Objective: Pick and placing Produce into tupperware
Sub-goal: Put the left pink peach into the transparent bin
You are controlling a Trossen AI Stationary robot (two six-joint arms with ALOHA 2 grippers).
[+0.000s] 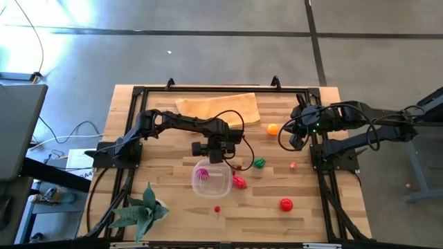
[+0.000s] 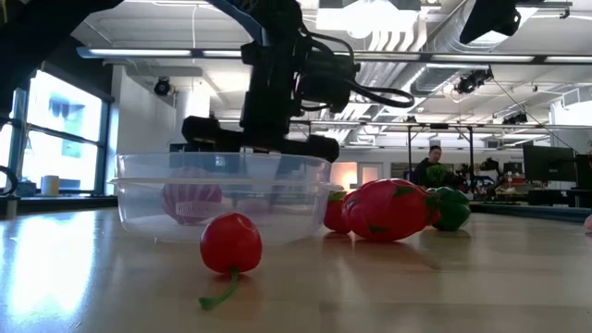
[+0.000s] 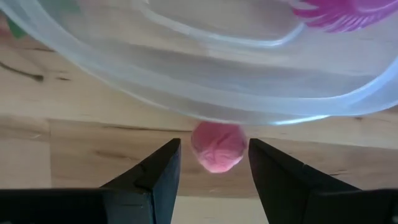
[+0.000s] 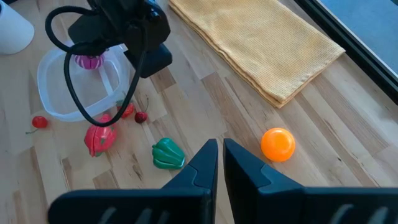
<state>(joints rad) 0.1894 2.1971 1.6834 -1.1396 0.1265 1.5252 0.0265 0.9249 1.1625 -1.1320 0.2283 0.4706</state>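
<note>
My left gripper [image 1: 214,151] hangs over the far rim of the clear square tupperware [image 1: 212,180], which holds a magenta piece [image 1: 202,173]. In the left wrist view the gripper [image 3: 214,144] is open, its fingers on either side of a small pink ball [image 3: 217,148] that lies on the table against the tupperware's rim [image 3: 205,115]; I cannot tell whether they touch it. A green pepper [image 1: 259,163], a red piece [image 1: 239,182], a stemmed cherry [image 1: 217,209], a red tomato [image 1: 286,204] and an orange ball [image 1: 273,128] lie loose on the table. My right gripper [image 4: 221,152] waits shut near the right edge.
A tan folded cloth [image 1: 220,108] lies at the table's far edge. A green spiky plant [image 1: 142,211] stands at the near left corner. A tiny pink piece [image 1: 293,165] lies toward the right side. Black frame rails [image 1: 325,180] border the table. A person [image 2: 433,166] sits far behind.
</note>
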